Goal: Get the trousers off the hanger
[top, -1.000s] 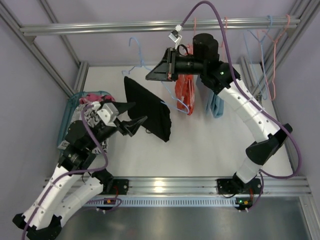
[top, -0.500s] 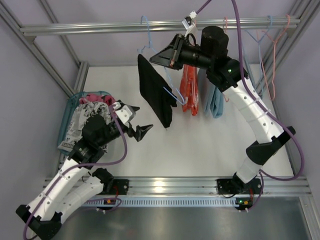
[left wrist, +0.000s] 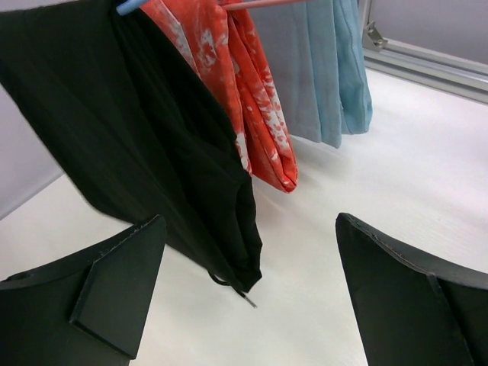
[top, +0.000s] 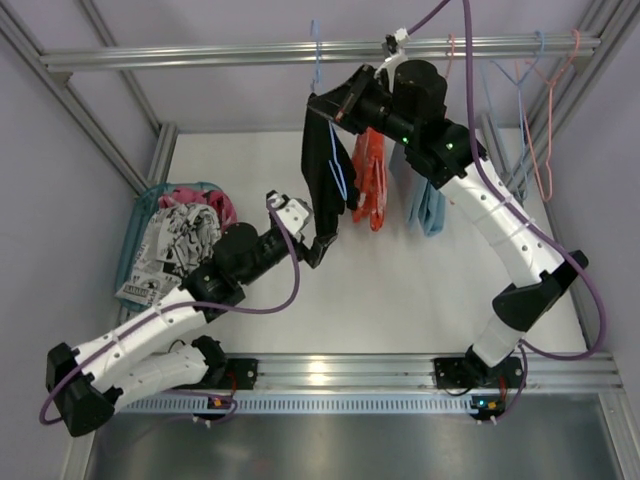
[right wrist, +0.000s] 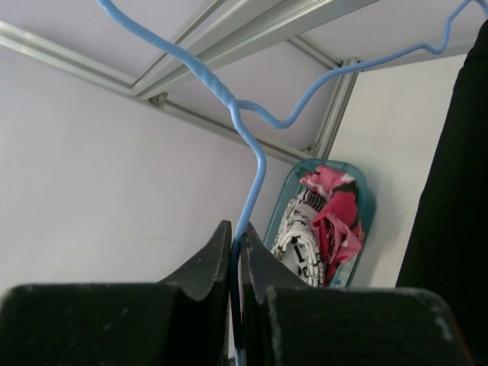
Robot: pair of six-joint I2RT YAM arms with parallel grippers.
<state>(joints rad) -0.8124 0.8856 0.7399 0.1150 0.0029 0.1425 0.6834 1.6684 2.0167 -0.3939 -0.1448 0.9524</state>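
Observation:
The black trousers (top: 322,175) hang from a blue wire hanger (top: 317,52) held up in the air. My right gripper (top: 325,105) is shut on the hanger's wire (right wrist: 245,221), just below its hook. In the left wrist view the black trousers (left wrist: 152,152) hang in front, their lower corner between my fingertips (left wrist: 130,259) but apart from them. My left gripper (top: 318,243) is open and empty just below the trousers' bottom edge. The orange-red trousers with white blotches (top: 370,180) hang behind on the rail and also show in the left wrist view (left wrist: 244,91).
A teal basket (top: 140,225) of patterned and pink clothes sits at the table's left; it also shows in the right wrist view (right wrist: 324,221). Light blue cloth (top: 430,205) hangs beside the orange pair. Empty wire hangers (top: 545,90) hang on the rail (top: 200,52) at the right.
My right gripper has moved the hanger with the black trousers toward the rail. My left arm has reached forward and right, bringing its open gripper under the trousers.

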